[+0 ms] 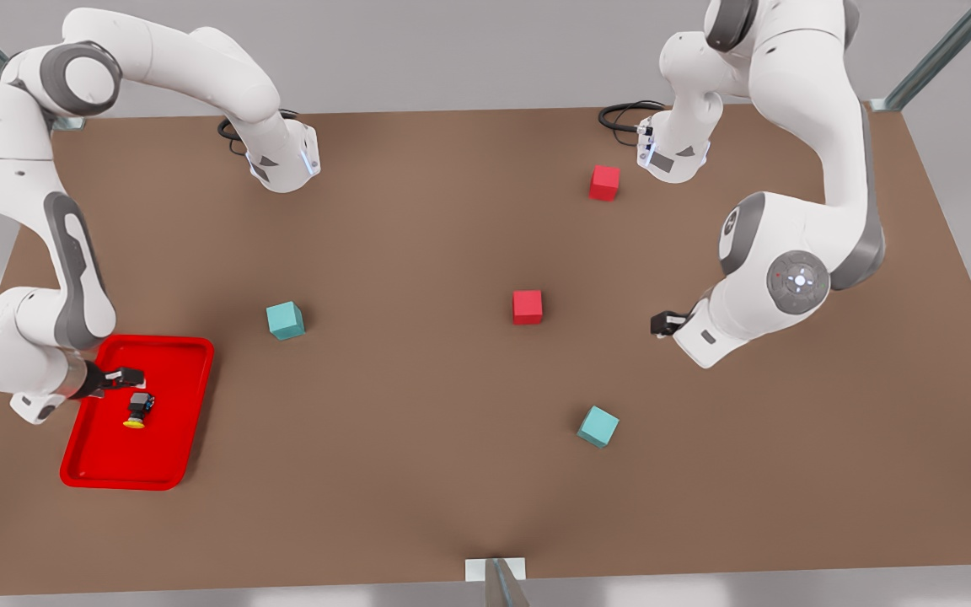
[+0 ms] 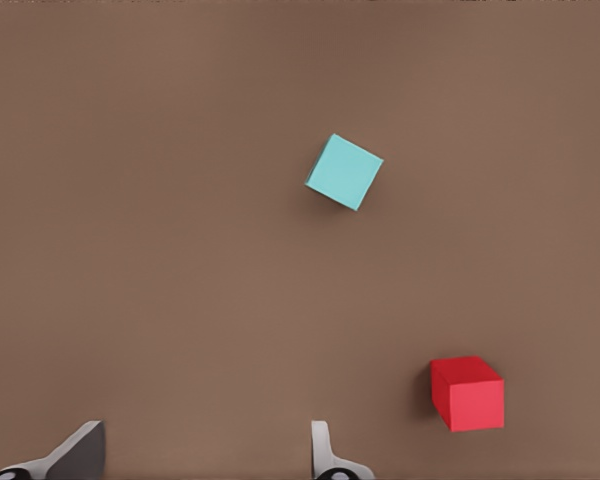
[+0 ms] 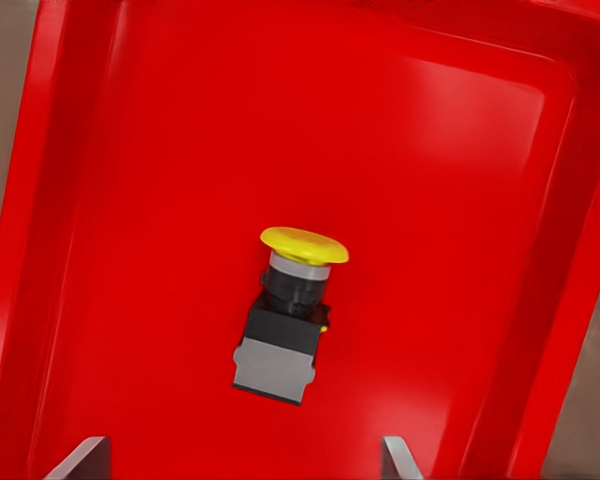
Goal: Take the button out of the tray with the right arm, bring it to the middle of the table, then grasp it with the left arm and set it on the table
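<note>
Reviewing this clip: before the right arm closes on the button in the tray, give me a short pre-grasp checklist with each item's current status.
1. Button inside the tray: ok, lying on its side on the tray floor.
2. Right gripper over the tray by the button: ok.
3. Right gripper open: ok, fingertips spread, nothing between them.
4. Fingers low enough to straddle the button: cannot tell.
5. Left gripper clear, open and waiting at the front view's right: ok.
6. Middle of the table free for handover: not ok, a red cube sits there.
</note>
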